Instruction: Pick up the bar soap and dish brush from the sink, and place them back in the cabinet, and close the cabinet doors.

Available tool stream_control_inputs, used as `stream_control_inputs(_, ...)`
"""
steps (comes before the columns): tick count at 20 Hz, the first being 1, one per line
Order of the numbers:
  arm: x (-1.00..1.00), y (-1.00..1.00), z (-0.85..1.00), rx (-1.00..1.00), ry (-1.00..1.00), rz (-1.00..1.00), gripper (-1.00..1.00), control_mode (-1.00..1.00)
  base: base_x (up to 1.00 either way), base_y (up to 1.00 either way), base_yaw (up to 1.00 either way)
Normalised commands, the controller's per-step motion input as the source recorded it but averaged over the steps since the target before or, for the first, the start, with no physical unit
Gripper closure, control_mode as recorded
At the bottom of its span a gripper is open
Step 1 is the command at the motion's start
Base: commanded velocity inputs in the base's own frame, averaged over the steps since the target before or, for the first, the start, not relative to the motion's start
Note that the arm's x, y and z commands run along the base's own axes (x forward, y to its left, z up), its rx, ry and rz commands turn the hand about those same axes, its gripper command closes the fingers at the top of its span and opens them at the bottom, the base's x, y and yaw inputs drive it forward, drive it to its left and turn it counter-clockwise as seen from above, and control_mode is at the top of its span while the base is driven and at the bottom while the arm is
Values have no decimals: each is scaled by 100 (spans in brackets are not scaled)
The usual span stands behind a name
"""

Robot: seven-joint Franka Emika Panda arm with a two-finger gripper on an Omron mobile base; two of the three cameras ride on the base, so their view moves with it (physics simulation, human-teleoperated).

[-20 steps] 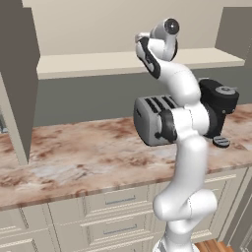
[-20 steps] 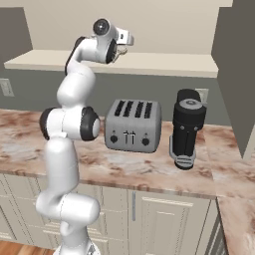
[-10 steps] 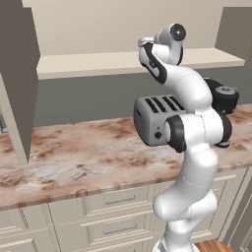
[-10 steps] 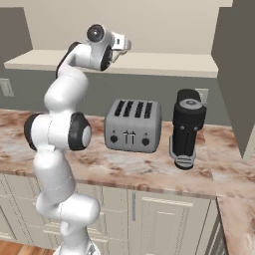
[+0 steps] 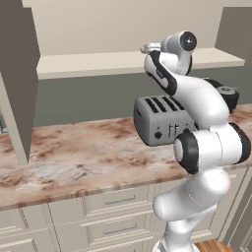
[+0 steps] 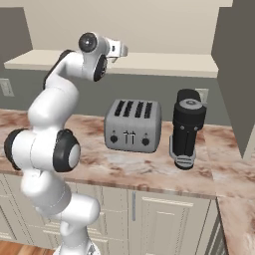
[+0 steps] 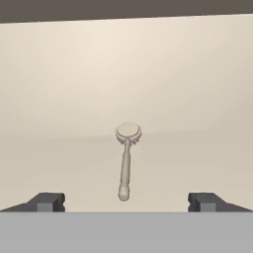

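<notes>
We are holding our jaws wide apart and empty before the cream round-headed dish brush (image 7: 125,163), lying on the beige cabinet shelf (image 7: 59,158).

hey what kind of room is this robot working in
Most likely a home kitchen, a rendered one. A four-slot toaster and a dark coffee machine stand on a marbled counter above cream drawers, and a dish brush lies on the open cabinet's shelf.
</notes>
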Motion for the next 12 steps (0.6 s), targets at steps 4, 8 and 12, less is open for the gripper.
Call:
stream_control_inputs(4,-76,0,6,0,0,-2,-100,-100,0,0,0)
stream_control_inputs(8,-87,-1,1,-1,0,-4,-100,-100,0,0,0)
stream_control_inputs(12,-97,-8,0,-3,1,-1,-100,-100,0,0,0)
